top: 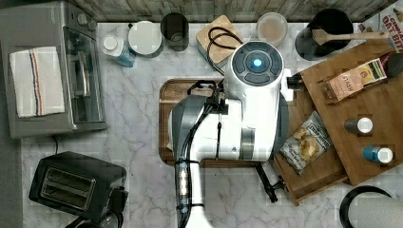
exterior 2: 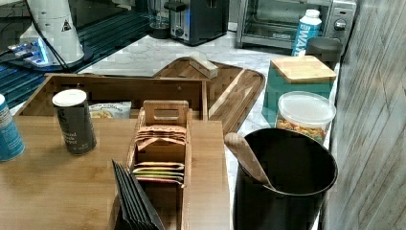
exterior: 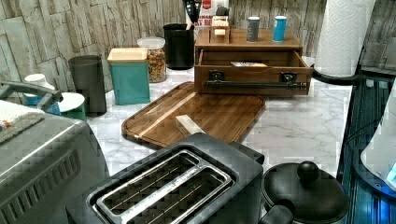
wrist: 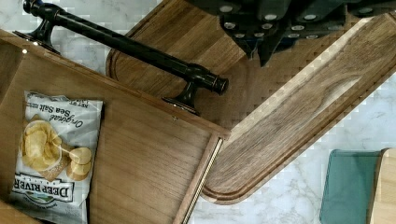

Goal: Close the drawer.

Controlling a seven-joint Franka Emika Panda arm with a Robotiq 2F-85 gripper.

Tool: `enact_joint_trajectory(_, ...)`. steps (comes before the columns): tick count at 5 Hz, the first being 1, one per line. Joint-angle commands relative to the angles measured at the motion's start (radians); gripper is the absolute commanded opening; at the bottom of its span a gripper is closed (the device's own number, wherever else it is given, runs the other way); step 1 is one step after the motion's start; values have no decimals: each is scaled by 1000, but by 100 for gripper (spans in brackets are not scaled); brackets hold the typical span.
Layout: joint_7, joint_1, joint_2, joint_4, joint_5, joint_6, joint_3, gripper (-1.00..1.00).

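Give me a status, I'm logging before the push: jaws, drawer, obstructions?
Gripper above the serving tray, clear of the handle. Drawer open, chip bag inside. Nothing seen blocking its path.

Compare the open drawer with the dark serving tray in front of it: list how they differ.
The drawer is lighter wood with upright walls; the tray is darker, flat, with only a shallow groove round its edge. The drawer has square corners and a black bar handle; the tray has rounded corners and no handle. The drawer holds a chip bag; the tray carries a small pale block. Both are wooden and of similar footprint.
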Motion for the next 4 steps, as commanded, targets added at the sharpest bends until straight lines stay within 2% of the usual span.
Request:
enact_joint_trajectory(1,0,0,0,-12,-5,0,-1,-100)
enact_joint_trajectory(3,-134,29,-101,-236,4,265,34,-100)
enact_joint_trajectory(4,-165,46,-95,-245,38,284,61,-100)
